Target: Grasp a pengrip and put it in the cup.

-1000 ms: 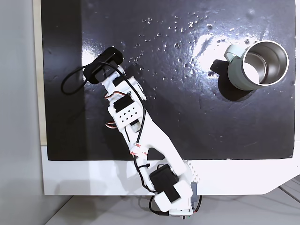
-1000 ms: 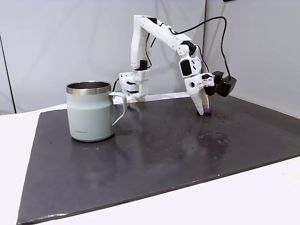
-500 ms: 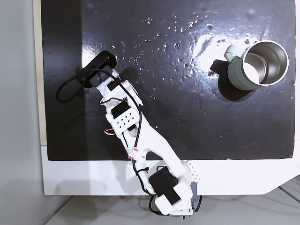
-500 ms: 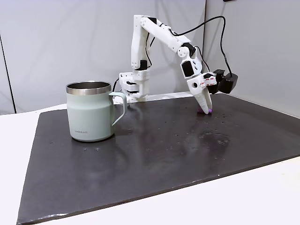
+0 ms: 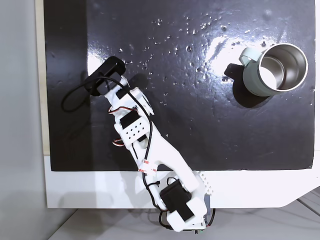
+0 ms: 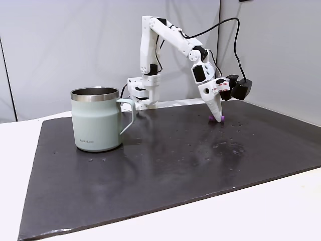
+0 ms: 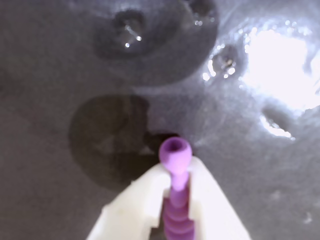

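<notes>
1. The pengrip (image 7: 175, 165) sits clamped between the 2 white fingers (image 7: 137, 207) of the hand (image 6: 218, 118), its open round tip poking out past them in the wrist view.
2. Compared with 1 second ago, the hand has swung a little across the dark mat (image 6: 165, 165) and now grips the pengrip low above the surface, so the grasp looks done and the carry comes next.
3. The cup (image 6: 96, 119) stands upright well apart from the hand, at the mat's other side.
4. The pengrip is purple, ribbed and soft-looking; the cup is pale grey-green with a shiny steel rim; the mat is glossy and pocked.
</notes>
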`<state>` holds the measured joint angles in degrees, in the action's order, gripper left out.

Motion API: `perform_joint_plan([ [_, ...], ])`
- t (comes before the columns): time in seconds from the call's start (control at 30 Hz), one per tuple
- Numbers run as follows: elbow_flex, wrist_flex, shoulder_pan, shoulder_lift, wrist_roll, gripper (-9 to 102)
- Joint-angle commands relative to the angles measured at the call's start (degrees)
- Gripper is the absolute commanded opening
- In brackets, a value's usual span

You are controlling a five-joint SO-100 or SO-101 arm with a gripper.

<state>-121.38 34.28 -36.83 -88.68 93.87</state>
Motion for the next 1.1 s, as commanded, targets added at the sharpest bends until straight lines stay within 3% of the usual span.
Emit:
perform_joint_plan([
  [0.0,-0.6,1.2,2.1,-0.7,-3.9,0],
  [0.1,2.3,2.6,3.6,-2.5,-8.9,0],
  [0.3,13.4,18.4,9.6,-9.4,-15.8,0],
  [0.67,24.7,36.4,29.7,-22.3,-14.4,0],
  [1.07,33.9,37.4,52.6,-27.6,-4.7,0],
])
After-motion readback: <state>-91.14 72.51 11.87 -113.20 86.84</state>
